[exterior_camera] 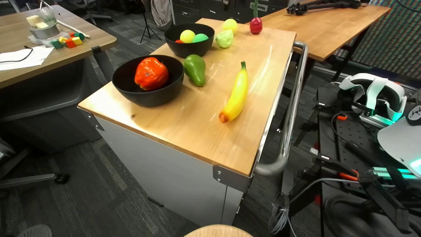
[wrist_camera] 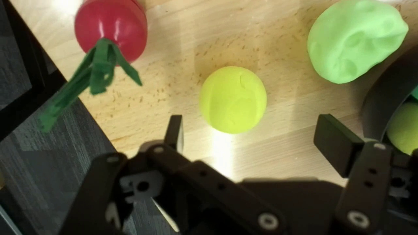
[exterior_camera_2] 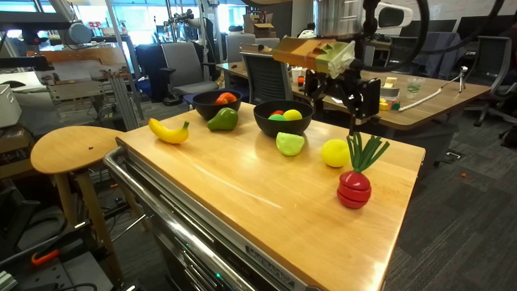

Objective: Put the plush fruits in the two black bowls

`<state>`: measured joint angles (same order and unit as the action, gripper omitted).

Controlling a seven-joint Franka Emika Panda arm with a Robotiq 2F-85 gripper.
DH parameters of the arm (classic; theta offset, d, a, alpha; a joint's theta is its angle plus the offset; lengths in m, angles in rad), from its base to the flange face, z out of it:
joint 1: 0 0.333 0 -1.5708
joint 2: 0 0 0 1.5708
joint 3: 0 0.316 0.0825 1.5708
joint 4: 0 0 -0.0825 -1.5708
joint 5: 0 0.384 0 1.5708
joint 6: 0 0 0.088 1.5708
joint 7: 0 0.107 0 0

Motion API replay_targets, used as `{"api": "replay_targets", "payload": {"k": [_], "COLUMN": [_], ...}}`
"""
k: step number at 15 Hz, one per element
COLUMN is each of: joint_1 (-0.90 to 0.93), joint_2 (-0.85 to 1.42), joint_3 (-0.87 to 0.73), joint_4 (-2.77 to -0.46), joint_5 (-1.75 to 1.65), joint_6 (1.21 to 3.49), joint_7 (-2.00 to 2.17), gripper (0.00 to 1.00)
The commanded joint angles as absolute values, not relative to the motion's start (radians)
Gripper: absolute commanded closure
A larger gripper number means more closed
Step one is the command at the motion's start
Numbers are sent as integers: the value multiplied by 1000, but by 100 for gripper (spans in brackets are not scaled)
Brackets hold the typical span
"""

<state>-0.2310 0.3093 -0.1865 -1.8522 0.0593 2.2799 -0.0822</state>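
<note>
We have the worktop [exterior_camera: 184, 131] before us, a metal handle [exterior_camera: 294, 98] along one of its long edges. Over the area near one short edge hangs the gripper [wrist_camera: 256, 140], its jaws spread wide and released; the wrist view puts a yellow ball [wrist_camera: 233, 99] on the wood, just ahead of the gap between them. They are well above the wood.

Both bowls stand by the long edge opposite the handle. Near the corner with the other short edge, one black bowl [exterior_camera: 154, 98] holds a red-orange pepper [exterior_camera: 151, 74]. Next along that long edge we find another black bowl [exterior_camera: 189, 50], with a yellow fruit [exterior_camera: 187, 36], a green fruit [exterior_camera: 200, 38] and a partly hidden red fruit [exterior_camera_2: 277, 112] inside.

Five pieces lie out on the wood. A green avocado [exterior_camera: 195, 69] is just beside the pepper's bowl; we cannot tell whether they touch. The banana [exterior_camera: 237, 95] lies toward the handle edge, at the same end. A light green lump [exterior_camera_2: 290, 144] rests just beside the other bowl, and the yellow ball lies between it and a red radish [exterior_camera_2: 354, 189], which stands upright near the short edge on the gripper's side. Beyond the opposite short edge we see a round stool [exterior_camera_2: 68, 147].
</note>
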Motion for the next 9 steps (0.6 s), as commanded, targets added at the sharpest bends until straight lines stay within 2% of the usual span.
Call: {"api": "replay_targets", "payload": {"k": [1, 9], "joint_1": [-229, -214], "joint_2": [408, 509], "joint_3": [-178, -189], "joint_4": [-1730, -1627], "joint_5": [85, 40], "joint_6": [2235, 2167], "joint_7": [17, 115], "gripper": [0, 0]}}
